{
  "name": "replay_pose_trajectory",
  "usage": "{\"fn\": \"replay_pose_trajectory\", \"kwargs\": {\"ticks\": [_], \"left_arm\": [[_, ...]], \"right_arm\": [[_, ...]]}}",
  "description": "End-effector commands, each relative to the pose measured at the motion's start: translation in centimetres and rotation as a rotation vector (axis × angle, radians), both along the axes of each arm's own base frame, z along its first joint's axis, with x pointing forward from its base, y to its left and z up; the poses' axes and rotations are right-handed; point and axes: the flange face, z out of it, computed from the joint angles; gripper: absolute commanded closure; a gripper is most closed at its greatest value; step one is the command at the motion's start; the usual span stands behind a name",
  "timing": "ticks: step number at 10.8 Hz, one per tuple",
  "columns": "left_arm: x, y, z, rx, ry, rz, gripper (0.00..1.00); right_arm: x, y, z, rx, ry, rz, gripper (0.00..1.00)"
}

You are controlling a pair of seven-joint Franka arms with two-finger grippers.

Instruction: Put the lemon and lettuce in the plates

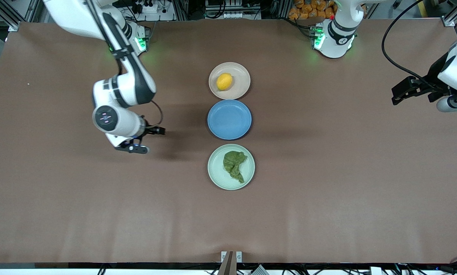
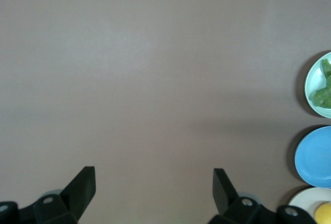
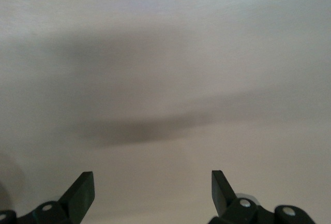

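The yellow lemon [image 1: 224, 81] lies in the beige-pink plate [image 1: 242, 78], the plate of the row farthest from the front camera. The dark-green lettuce [image 1: 234, 165] lies in the mint plate [image 1: 217, 176], the nearest one. My right gripper [image 1: 149, 140] is open and empty over bare table, toward the right arm's end, level with the gap between the blue and mint plates. My left gripper [image 1: 399, 93] is open and empty, high over bare table at the left arm's end. The left wrist view shows its open gripper [image 2: 154, 182], the lettuce [image 2: 323, 92] and the lemon [image 2: 324, 213]. The right wrist view shows only its open gripper [image 3: 153, 185] over table.
An empty blue plate [image 1: 229, 119] sits between the two task plates, also in the left wrist view as blue plate [image 2: 315, 157]. Brown table [image 1: 327, 172] spreads wide on both sides of the plate row. A black cable [image 1: 392, 57] hangs by the left arm.
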Motion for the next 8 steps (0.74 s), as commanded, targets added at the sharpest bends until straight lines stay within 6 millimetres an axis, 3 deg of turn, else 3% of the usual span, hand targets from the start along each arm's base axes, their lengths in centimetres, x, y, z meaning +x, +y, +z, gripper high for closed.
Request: {"fn": "replay_pose_trajectory", "kwargs": {"ticks": [1,5,8], "left_arm": [[-1.1,0.6,0.8,0.005,-0.001,-0.025,0.0],[-1.0,0.4,0.7,0.011,-0.002,-0.029,0.0],[-1.1,0.5,0.9,0.009,-0.004,-0.037,0.0]], "right_arm": [[0.5,-6.0,3.0,0.02,0.019,0.128,0.0],[-0.5,-7.7,7.1,-0.022,-0.006,0.227,0.0],[-0.6,-8.9,12.7,-0.008,-0.112,0.329,0.0]]}}
